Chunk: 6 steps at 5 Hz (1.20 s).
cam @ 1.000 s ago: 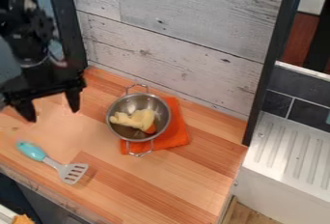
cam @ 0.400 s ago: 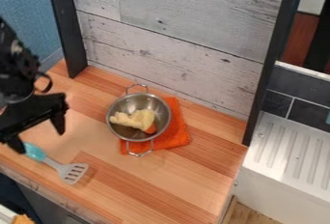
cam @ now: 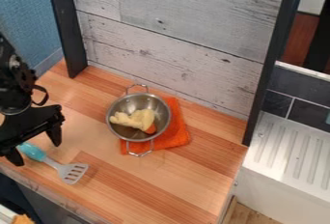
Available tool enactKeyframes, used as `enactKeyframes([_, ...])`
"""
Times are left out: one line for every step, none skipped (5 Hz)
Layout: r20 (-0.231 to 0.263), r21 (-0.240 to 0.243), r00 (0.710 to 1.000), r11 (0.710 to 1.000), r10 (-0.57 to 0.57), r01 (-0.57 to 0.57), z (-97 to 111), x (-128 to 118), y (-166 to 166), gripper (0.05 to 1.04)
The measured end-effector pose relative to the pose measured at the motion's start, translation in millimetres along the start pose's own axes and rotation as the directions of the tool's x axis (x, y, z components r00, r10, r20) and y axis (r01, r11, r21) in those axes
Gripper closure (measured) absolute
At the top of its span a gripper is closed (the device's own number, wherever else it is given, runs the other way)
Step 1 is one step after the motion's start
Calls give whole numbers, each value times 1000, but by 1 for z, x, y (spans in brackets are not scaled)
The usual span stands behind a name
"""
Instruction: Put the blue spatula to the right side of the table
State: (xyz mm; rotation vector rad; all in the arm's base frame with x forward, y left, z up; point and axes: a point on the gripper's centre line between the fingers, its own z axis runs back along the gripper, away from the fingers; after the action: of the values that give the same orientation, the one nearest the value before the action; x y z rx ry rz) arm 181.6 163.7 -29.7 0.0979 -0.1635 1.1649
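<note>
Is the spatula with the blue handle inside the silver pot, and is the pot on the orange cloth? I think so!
Almost! The spatula isn't in the pot. The camera view shows it lying on the wooden table, its blue handle by the black tool. You're right that the pot is on the orange cloth.
</note>
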Motion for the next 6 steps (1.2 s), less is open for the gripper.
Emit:
enactKeyframes([-28, -9, 999, 1000, -15, 15, -11, -1, -3, 140])
enactKeyframes([-12, -15, 1000, 1000, 0, 0, -11, 2, -3, 434])
enactKeyframes([-5, -11, 1000, 1000, -1, 1, -11, 2, -2, 722])
enactKeyframes([-6, -8, 1000, 1000, -9, 9, -11, 1, -1, 757])
enactKeyframes([5, -5, 999, 999, -35, 35, 1, 0, -3, 758])
enactKeyframes([45, -48, 996, 995, -81, 83, 21, 1, -19, 758])
